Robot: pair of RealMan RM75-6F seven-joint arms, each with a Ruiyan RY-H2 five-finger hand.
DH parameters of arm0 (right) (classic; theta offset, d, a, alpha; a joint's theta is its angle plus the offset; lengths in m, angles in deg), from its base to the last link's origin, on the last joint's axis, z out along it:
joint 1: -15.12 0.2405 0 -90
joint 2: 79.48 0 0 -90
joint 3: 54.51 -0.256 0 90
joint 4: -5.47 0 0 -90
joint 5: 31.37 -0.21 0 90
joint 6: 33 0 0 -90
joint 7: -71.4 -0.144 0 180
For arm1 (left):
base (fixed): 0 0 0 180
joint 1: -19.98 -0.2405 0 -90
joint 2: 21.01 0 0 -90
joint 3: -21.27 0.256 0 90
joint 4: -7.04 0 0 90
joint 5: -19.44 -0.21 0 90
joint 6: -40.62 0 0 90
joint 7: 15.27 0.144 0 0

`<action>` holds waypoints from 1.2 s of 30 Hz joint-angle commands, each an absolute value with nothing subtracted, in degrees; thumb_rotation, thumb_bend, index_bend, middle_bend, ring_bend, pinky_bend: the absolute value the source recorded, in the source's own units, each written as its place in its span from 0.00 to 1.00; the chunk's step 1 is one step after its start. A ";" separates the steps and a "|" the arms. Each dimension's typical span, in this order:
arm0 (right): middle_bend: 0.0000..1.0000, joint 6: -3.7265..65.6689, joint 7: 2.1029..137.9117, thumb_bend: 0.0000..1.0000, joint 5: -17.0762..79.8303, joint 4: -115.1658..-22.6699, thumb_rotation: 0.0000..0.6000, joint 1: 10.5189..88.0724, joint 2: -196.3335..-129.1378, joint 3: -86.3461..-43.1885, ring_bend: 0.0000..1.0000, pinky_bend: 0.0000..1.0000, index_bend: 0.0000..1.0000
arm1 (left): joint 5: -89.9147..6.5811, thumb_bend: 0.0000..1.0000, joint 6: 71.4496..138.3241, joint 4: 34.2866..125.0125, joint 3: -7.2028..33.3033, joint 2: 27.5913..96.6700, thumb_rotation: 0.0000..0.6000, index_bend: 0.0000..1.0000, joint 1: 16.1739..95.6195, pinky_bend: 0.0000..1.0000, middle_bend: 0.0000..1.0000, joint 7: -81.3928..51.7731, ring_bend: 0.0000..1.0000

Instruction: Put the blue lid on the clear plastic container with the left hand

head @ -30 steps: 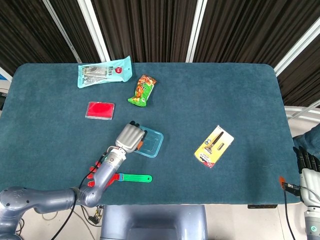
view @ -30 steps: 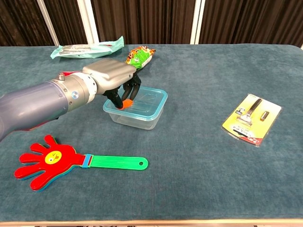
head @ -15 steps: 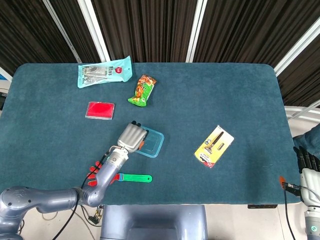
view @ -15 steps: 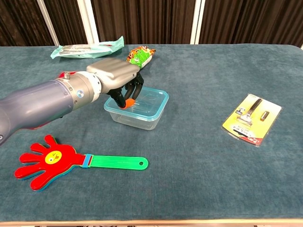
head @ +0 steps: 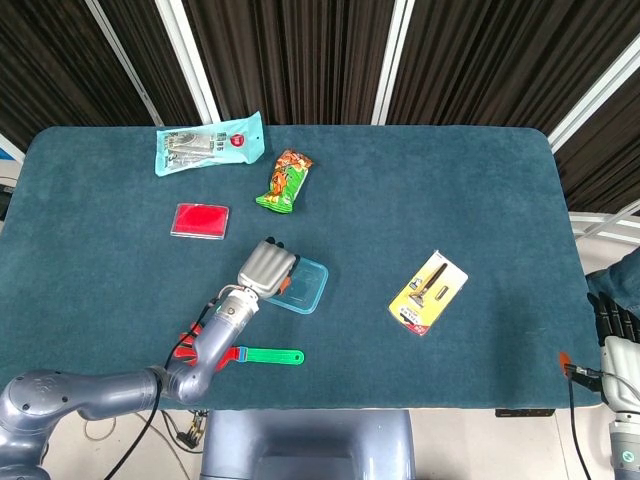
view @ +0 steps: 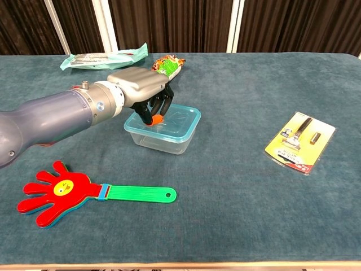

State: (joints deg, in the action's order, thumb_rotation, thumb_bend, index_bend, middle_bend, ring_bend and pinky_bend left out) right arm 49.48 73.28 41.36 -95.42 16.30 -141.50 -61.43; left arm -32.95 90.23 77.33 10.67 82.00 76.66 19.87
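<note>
A teal felt table (head: 420, 190) stands before dark slatted curtains with white posts. At the far left, near the front edge, lies a red hand-shaped clapper (view: 53, 193) with a green handle. Behind it, toward the back of the table, are a flat red packet (head: 200, 220) and a pale teal pouch (head: 208, 143). The left arm reaches in from the lower left, and the left hand (view: 142, 93) sits over the near-left corner of the clear plastic container (view: 163, 127), its dark fingers (view: 153, 108) curled down onto the blue lid (view: 179, 117), which lies on top of the container; whether the fingers pinch the lid or only press on it cannot be told. A green snack bag (head: 285, 180) lies just behind the container. Well to the right rests a yellow razor card (view: 300, 141). At the far right edge of the head view, the right hand (head: 613, 322) shows only partly, beside the table, and its fingers are open.
</note>
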 commanded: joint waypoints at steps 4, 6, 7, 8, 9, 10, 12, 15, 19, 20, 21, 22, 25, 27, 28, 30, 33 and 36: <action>0.01 49.40 73.22 0.34 41.31 -95.39 1.00 16.31 -141.52 -61.42 0.00 0.00 0.00 | -35.22 0.59 90.41 75.92 10.64 82.26 1.00 0.66 76.69 0.34 0.62 17.86 0.40; 0.01 49.38 73.21 0.34 41.29 -95.38 1.00 16.30 -141.53 -61.41 0.00 0.00 0.00 | -36.17 0.59 90.72 75.74 10.72 82.19 1.00 0.66 76.72 0.34 0.62 17.56 0.40; 0.01 49.37 73.20 0.34 41.29 -95.40 1.00 16.32 -141.52 -61.43 0.00 0.00 0.00 | -36.55 0.59 90.85 75.68 10.75 82.15 1.00 0.66 76.71 0.34 0.62 17.43 0.40; 0.01 49.37 73.20 0.34 41.30 -95.42 1.00 16.33 -141.50 -61.44 0.00 0.00 0.00 | -36.83 0.59 91.01 75.60 10.77 82.14 1.00 0.66 76.66 0.34 0.62 17.30 0.40; 0.01 49.38 73.20 0.34 41.30 -95.44 1.00 16.33 -141.48 -61.45 0.00 0.00 0.00 | -37.02 0.59 91.03 75.52 10.82 82.12 1.00 0.66 76.61 0.35 0.62 17.17 0.41; 0.01 49.39 73.18 0.34 41.29 -95.45 1.00 16.32 -141.48 -61.45 0.00 0.00 0.00 | -37.15 0.59 90.96 75.44 10.87 82.10 1.00 0.66 76.55 0.35 0.62 17.02 0.41; 0.01 49.36 73.11 0.34 41.23 -95.44 1.00 16.29 -141.47 -61.43 0.00 0.00 0.00 | -37.32 0.59 90.71 75.01 11.00 82.14 1.00 0.66 76.42 0.36 0.62 16.63 0.42; 0.01 49.42 73.06 0.34 41.27 -95.43 1.00 16.27 -141.46 -61.46 0.00 0.00 0.00 | -37.28 0.59 90.10 74.22 11.05 82.33 1.00 0.66 76.31 0.36 0.62 16.01 0.42; 0.01 49.50 73.05 0.34 41.27 -95.27 1.00 16.24 -141.53 -61.46 0.00 0.00 0.00 | -37.42 0.59 89.32 73.23 10.92 82.58 1.00 0.66 76.31 0.36 0.62 15.04 0.42; 0.01 49.49 73.06 0.34 41.25 -95.25 1.00 16.24 -141.54 -61.47 0.00 0.00 0.00 | -37.60 0.59 89.09 73.01 10.97 82.60 1.00 0.66 76.31 0.36 0.62 14.73 0.42; 0.01 49.48 73.07 0.34 41.22 -95.24 1.00 16.24 -141.54 -61.48 0.00 0.00 0.00 | -37.75 0.59 88.85 72.84 10.99 82.58 1.00 0.66 76.30 0.36 0.62 14.39 0.42; 0.01 49.47 73.07 0.34 41.20 -95.25 1.00 16.24 -141.54 -61.49 0.00 0.00 0.00 | -37.85 0.59 88.64 72.68 10.99 82.58 1.00 0.66 76.25 0.36 0.62 14.02 0.42; 0.01 49.53 73.08 0.34 41.20 -95.21 1.00 16.23 -141.56 -61.51 0.00 0.00 0.00 | -38.10 0.59 88.25 72.17 11.11 82.63 1.00 0.66 76.11 0.36 0.62 13.39 0.42; 0.01 49.53 73.10 0.34 41.20 -95.23 1.00 16.24 -141.55 -61.52 0.00 0.00 0.00 | -38.25 0.59 88.09 71.92 11.22 82.69 1.00 0.66 75.94 0.36 0.62 13.02 0.42; 0.01 49.53 73.12 0.34 41.20 -95.24 1.00 16.24 -141.54 -61.53 0.00 0.00 0.00 | -38.31 0.59 88.06 71.87 11.25 82.70 1.00 0.66 75.88 0.36 0.62 12.88 0.42; 0.01 49.54 73.15 0.34 41.17 -95.30 1.00 16.26 -141.51 -61.57 0.00 0.00 0.00 | -38.42 0.59 87.96 71.66 11.37 82.73 1.00 0.66 75.66 0.36 0.62 12.53 0.42; 0.01 49.55 73.24 0.34 41.15 -95.37 1.00 16.28 -141.49 -61.61 0.00 0.00 0.00 | -38.59 0.59 87.77 71.29 11.48 82.80 1.00 0.66 75.45 0.36 0.62 12.09 0.42; 0.01 49.52 73.29 0.34 41.06 -95.44 1.00 16.31 -141.45 -61.66 0.00 0.00 0.00 | -38.95 0.59 87.80 71.08 11.48 82.84 1.00 0.66 75.23 0.37 0.62 11.53 0.42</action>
State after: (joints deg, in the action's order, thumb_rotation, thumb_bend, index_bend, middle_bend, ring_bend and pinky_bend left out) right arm 49.52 73.28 41.06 -95.44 16.31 -141.46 -61.65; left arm -38.90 87.78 71.12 11.47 82.82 75.28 11.59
